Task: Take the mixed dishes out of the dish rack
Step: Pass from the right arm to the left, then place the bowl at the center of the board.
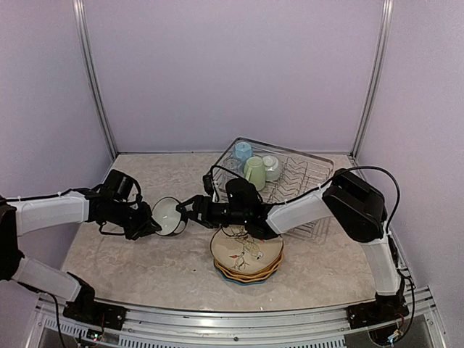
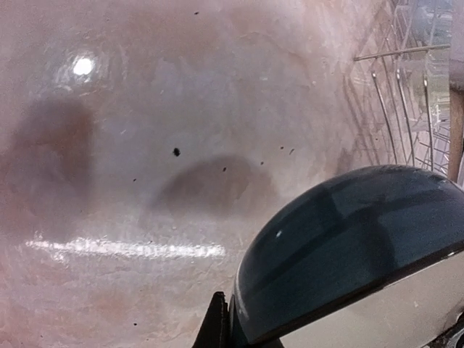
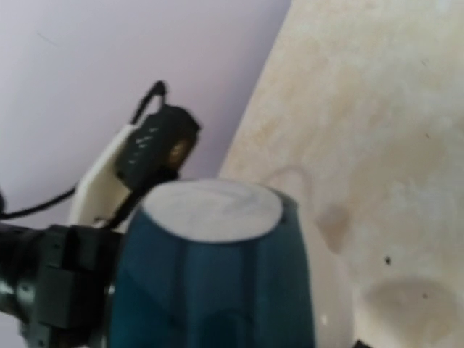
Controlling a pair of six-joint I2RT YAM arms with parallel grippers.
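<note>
A small bowl [image 1: 170, 216], dark teal outside and white inside, hangs on its side above the table between my two grippers. My left gripper [image 1: 150, 222] is closed on its left rim; in the left wrist view one finger [image 2: 217, 326] presses the bowl [image 2: 348, 246] from outside. My right gripper [image 1: 190, 211] is at its right rim, and the bowl [image 3: 217, 283] fills the lower middle of the right wrist view and hides the jaws. The wire dish rack [image 1: 313, 172] at the back right holds a pale green mug [image 1: 254, 172] and a light blue mug [image 1: 243, 151].
A stack of scalloped plates [image 1: 246, 255], cream bird-print on top, lies on the table in front of the rack, under the right arm. A pale cup [image 1: 272, 167] stands in the rack beside the green mug. Rack wires [image 2: 395, 123] show in the left wrist view.
</note>
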